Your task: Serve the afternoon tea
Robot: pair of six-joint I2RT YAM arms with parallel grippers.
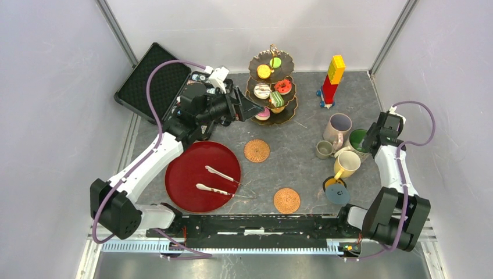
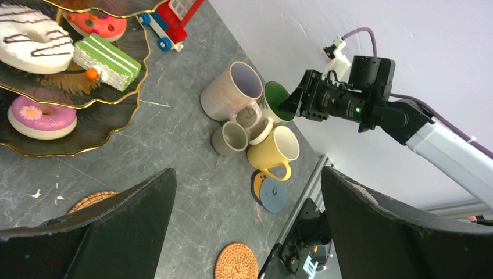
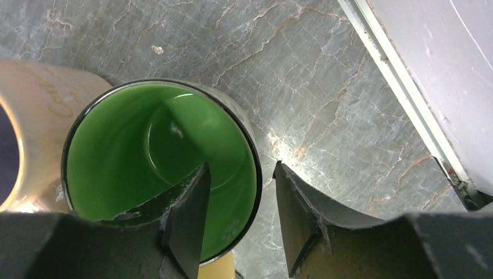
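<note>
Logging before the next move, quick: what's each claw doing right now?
Left claw: open, empty.
Right claw: open, straddling the rim of the green-lined mug, not clamped.

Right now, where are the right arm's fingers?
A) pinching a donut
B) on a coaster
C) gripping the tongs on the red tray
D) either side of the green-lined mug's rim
D: the right wrist view shows one finger inside the green-lined mug and the other outside its rim.
</note>
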